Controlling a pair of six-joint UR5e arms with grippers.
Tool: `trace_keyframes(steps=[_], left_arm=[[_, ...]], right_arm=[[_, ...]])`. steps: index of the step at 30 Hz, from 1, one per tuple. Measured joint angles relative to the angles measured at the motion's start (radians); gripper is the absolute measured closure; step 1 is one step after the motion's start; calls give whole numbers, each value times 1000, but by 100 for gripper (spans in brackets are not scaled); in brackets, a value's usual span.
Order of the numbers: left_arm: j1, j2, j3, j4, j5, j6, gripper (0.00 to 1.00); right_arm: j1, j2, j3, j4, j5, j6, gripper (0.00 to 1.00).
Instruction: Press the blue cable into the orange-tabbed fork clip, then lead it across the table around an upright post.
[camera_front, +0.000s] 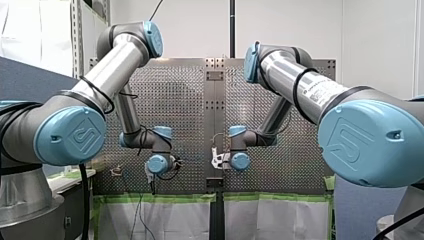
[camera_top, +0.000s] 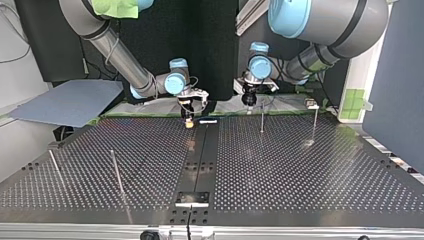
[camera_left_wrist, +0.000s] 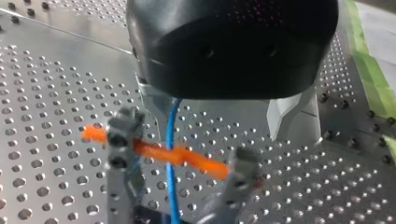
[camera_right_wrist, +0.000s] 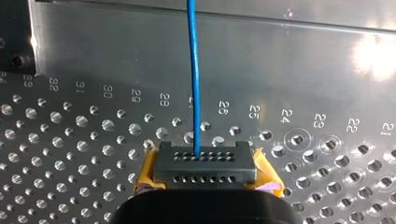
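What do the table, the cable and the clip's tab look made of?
Table: bare silvery metal; it throws glare and is drilled with holes. Cable: smooth, even blue jacket, likely plastic. Tab: bright orange, matte, probably plastic, but too blurred to be sure.

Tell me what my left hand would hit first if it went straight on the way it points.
Most likely the orange-tabbed fork clip, which stands right ahead of my left hand with the blue cable crossing its orange tab. Depth is hard to judge, and the perforated table lies behind.
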Motion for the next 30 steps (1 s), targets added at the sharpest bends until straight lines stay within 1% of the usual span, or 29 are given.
trace_keyframes(steps=[3,9,14,20,30], left_arm=[[0,-1,17,-5,-9,8,0],[10,-1,24,-8,-31,32,0],[15,-1,25,-10,-51,61,0],[16,-1,25,-10,-65,95,0],[15,-1,25,-8,-64,107,0]], right_arm=[[0,0,0,3,-1,0,100],[-1,0,-4,12,-1,-3,100],[-5,-7,-16,41,2,-10,100],[-9,-46,-19,87,6,-11,100],[-12,-135,-19,126,7,-11,100]])
